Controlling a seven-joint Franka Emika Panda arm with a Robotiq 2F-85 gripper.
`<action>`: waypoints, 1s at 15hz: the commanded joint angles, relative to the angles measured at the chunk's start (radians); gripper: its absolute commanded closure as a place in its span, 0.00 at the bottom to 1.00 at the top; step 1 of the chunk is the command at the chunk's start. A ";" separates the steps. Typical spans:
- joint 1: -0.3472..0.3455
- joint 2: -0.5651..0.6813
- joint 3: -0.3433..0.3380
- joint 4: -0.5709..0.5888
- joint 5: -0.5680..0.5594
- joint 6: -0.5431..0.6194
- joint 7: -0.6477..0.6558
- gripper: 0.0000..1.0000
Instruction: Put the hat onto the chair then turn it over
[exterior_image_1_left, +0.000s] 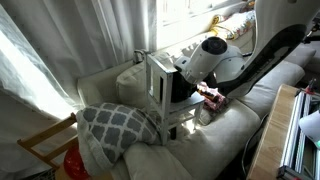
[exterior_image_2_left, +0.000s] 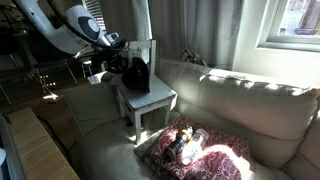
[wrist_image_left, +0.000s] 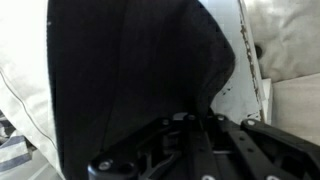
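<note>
The black hat (exterior_image_2_left: 136, 76) stands tilted on its edge over the seat of the white chair (exterior_image_2_left: 150, 103), close to the slatted back. My gripper (exterior_image_2_left: 120, 64) reaches in from the side and is shut on the hat's brim. In the wrist view the hat (wrist_image_left: 130, 70) fills most of the picture, my gripper's (wrist_image_left: 200, 116) fingers meet on its lower edge, and a strip of the white chair (wrist_image_left: 246, 85) shows beside it. In an exterior view the chair (exterior_image_1_left: 158, 80) stands on the sofa, with my gripper (exterior_image_1_left: 188, 80) and the dark hat (exterior_image_1_left: 184, 92) behind its back slats.
A red-patterned cloth (exterior_image_2_left: 195, 145) lies on the cream sofa (exterior_image_2_left: 240, 100) beside the chair. A grey patterned pillow (exterior_image_1_left: 115, 125) leans at the sofa's end. A bare wooden chair frame (exterior_image_1_left: 45, 145) stands off the sofa. A wooden table edge (exterior_image_2_left: 40, 150) runs along the front.
</note>
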 joint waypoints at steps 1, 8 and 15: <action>0.028 0.022 -0.020 0.000 0.036 0.013 -0.033 0.93; 0.216 0.190 -0.181 0.023 0.050 0.017 -0.061 0.98; 0.467 0.436 -0.340 -0.004 0.107 0.066 -0.059 0.98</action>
